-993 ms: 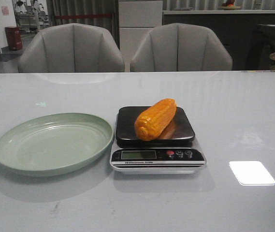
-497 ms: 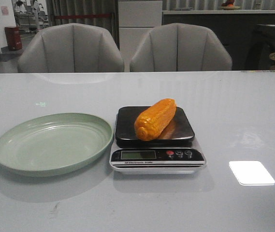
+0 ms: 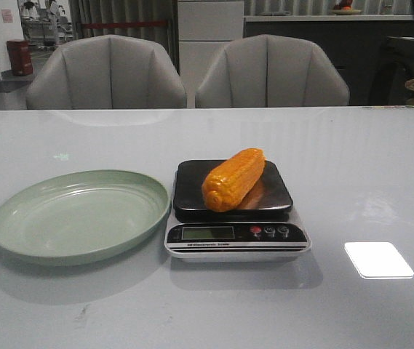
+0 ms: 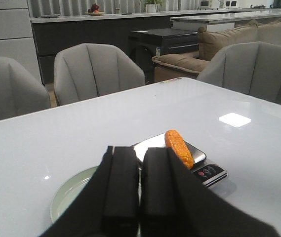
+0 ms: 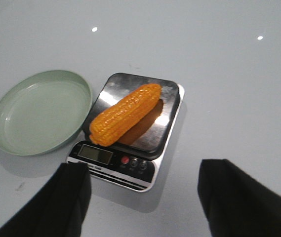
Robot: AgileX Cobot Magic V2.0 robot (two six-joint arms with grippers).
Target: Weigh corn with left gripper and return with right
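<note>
The orange-yellow corn (image 3: 233,179) lies diagonally on the black platform of a small digital scale (image 3: 236,234) at the table's middle. Only a dark part of my right gripper appears in the front view, at the top right corner. In the left wrist view, my left gripper (image 4: 140,153) hangs above the green plate's near side, its black fingers (image 4: 122,182) pressed almost together with nothing between them; the corn (image 4: 179,147) sits beyond. From above and in front of the scale (image 5: 111,159), my right gripper (image 5: 147,168) stands wide open and empty, the corn (image 5: 125,114) ahead of its fingers (image 5: 73,192).
An empty pale green plate (image 3: 76,214) rests just left of the scale. The glossy white table (image 3: 352,167) carries a bright light reflection (image 3: 378,259) at the right front. Two grey chairs (image 3: 106,73) (image 3: 271,71) stand behind the far edge.
</note>
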